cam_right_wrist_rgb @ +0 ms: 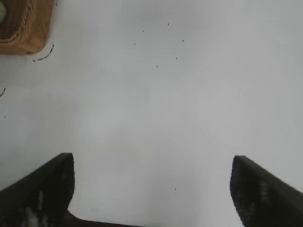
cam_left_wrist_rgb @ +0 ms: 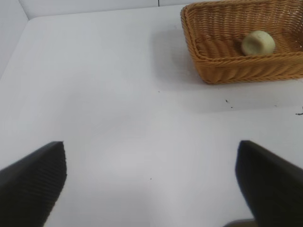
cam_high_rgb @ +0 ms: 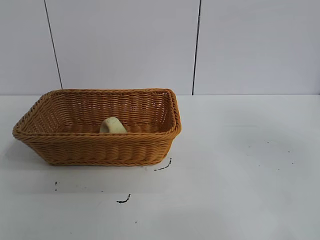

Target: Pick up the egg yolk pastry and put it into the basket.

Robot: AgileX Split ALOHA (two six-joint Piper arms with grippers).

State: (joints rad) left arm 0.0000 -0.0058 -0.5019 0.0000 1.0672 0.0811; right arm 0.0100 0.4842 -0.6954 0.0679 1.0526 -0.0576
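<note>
The pale yellow egg yolk pastry (cam_high_rgb: 113, 125) lies inside the orange-brown wicker basket (cam_high_rgb: 95, 150) on the white table, near the basket's front wall. It also shows in the left wrist view (cam_left_wrist_rgb: 258, 43), resting on the basket's floor (cam_left_wrist_rgb: 213, 47). My left gripper (cam_left_wrist_rgb: 151, 177) is open and empty, over bare table well away from the basket. My right gripper (cam_right_wrist_rgb: 152, 182) is open and empty over bare table; a corner of the basket (cam_right_wrist_rgb: 26, 33) shows far off. Neither arm shows in the exterior view.
Small dark marks (cam_high_rgb: 123, 200) lie on the white table (cam_high_rgb: 240, 170) in front of the basket. A pale panelled wall (cam_high_rgb: 150, 45) stands behind the table.
</note>
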